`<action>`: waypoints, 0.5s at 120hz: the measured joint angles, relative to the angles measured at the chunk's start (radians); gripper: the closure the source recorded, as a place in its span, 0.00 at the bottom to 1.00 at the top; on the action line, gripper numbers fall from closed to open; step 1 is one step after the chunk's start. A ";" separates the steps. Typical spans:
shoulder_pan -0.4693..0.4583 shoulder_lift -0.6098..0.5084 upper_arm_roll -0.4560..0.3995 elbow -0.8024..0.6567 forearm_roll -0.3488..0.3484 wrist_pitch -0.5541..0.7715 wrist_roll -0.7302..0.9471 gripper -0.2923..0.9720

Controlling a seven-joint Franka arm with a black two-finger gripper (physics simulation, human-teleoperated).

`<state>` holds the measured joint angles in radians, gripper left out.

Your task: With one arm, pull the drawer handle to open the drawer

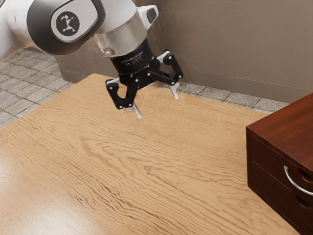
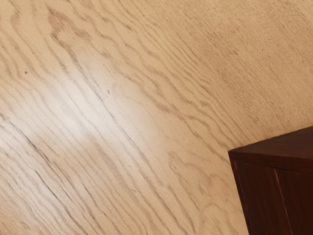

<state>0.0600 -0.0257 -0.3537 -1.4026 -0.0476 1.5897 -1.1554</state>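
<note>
— Drawer handle (image 1: 295, 182): what does it look like?
— A curved silver bar on the upper drawer front of a dark red-brown wooden cabinet (image 1: 281, 131), standing on the table (image 1: 98, 171) at the exterior view's lower right.
— And the gripper (image 1: 156, 105)?
— Fingers spread wide, holding nothing, above the bare wood, well apart from the cabinet.

In the upper left of the frame the arm (image 1: 90, 22) has a smooth white shell with a broad grey band, and on the white panel inside this band sits a round black badge (image 1: 66, 23) with a small white figure. Under it comes a shiny silver collar (image 1: 120, 38), then a black cylinder (image 1: 132, 59) with tiny white lettering. The gripper (image 1: 155, 103) is black, built of jointed links, with pale fingertips (image 1: 136, 111).
</note>
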 joint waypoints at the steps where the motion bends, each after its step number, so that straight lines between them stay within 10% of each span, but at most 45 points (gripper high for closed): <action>1: 0.023 -0.001 0.000 0.000 0.002 0.001 0.008 0.28; 24: 0.373 -0.025 -0.012 0.000 0.022 0.022 0.315 0.25; 60: -0.043 -0.026 -0.063 0.011 0.101 -0.006 0.838 0.24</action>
<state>0.0171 -0.0520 -0.4168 -1.3912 0.0539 1.5840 -0.3175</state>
